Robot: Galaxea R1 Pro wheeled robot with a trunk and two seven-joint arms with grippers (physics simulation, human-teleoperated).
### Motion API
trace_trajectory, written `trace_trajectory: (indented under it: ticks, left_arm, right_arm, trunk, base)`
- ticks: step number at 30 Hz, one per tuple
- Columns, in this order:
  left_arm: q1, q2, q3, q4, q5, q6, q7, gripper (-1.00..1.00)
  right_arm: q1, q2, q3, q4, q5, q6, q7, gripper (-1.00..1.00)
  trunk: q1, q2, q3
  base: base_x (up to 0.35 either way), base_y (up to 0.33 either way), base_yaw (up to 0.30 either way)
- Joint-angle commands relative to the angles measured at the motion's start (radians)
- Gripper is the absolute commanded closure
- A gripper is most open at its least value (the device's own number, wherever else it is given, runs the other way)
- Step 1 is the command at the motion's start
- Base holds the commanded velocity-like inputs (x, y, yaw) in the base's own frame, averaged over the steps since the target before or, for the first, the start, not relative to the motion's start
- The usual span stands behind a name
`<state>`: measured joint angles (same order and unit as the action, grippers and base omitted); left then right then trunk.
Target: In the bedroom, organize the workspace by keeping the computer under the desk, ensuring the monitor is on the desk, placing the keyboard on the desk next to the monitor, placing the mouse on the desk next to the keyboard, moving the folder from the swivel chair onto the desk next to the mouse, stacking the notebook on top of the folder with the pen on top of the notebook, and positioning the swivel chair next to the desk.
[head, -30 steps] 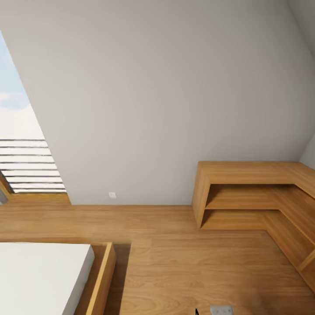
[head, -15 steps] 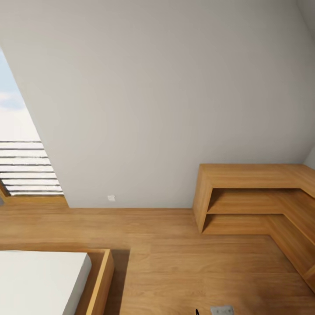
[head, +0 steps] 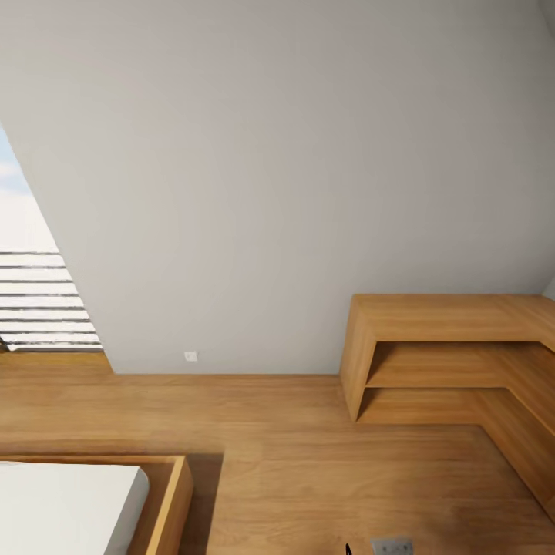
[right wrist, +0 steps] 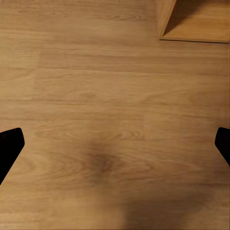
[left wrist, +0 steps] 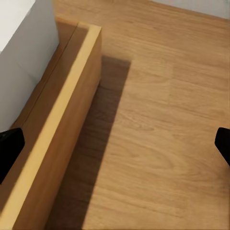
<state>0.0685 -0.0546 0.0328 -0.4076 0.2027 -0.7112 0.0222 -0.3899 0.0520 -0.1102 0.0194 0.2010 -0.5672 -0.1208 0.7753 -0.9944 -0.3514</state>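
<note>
1. Facing a bare grey wall (head: 293, 154), the robot looks over wood floor (head: 308, 470), a bed (head: 69, 501) in a wood frame and an L-shaped wooden shelf (head: 455, 316).
2. Left gripper (left wrist: 115, 143) hangs beside the bed frame, jaws spread wide and empty; right gripper (right wrist: 115, 143) hangs over bare floor, jaws likewise apart.
3. The desk, chair and folder lie somewhere outside these pictures.
4. Judged from the task: the folder should be light, thin and slick, best pinched at an overhanging edge; the pen, gripped mid-length.
</note>
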Motion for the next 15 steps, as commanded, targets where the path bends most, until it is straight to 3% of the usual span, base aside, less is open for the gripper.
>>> trace_trajectory:
  ticks: [1, 15]
  left_arm:
    - [0.001, -0.001, 0.003, -0.002, -0.004, -0.001, 0.002, -1.0]
    - [0.001, 0.001, 0.004, -0.002, -0.003, -0.001, 0.002, -1.0]
  right_arm:
    - [-0.001, 0.0, -0.008, 0.002, 0.011, -0.003, -0.005, -1.0]
    - [-0.001, 0.0, -0.008, 0.002, 0.008, -0.003, -0.005, -1.0]
  trunk:
    - [0.0, -0.001, -0.001]
    - [0.0, -0.001, -0.001]
  base:
    - [0.211, -0.099, 0.0]
    - [0.212, -0.132, 0.0]
